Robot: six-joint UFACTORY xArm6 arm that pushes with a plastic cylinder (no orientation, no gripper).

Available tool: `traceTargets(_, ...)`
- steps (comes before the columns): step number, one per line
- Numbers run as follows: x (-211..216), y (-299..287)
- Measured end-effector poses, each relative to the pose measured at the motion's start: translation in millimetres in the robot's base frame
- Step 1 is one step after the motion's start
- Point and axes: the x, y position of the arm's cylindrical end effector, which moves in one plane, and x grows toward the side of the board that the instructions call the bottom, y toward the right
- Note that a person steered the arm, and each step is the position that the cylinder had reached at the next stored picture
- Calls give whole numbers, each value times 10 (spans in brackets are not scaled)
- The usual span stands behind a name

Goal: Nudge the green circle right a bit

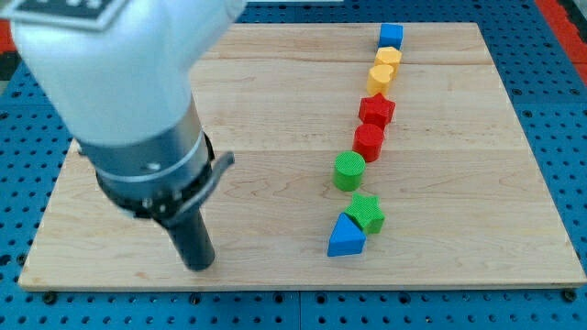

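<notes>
The green circle [348,170] stands right of the board's middle, just below and left of a red cylinder [369,141]. My tip [198,266] rests on the board at the lower left, well to the left of the green circle and well below it, touching no block. A green star [366,213] lies below the circle, with a blue triangle [345,237] against its lower left.
A red star [376,110] sits above the red cylinder. Two yellow blocks [384,68] and a blue cube [391,36] continue the line toward the view's top. The wooden board [275,92] lies on a blue pegboard; the arm's large body covers the upper left.
</notes>
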Motion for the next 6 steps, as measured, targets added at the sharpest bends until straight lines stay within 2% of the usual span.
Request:
traceTargets(3,-988,1073)
traceTargets(4,-1195,1328)
traceTargets(6,-1197,1509)
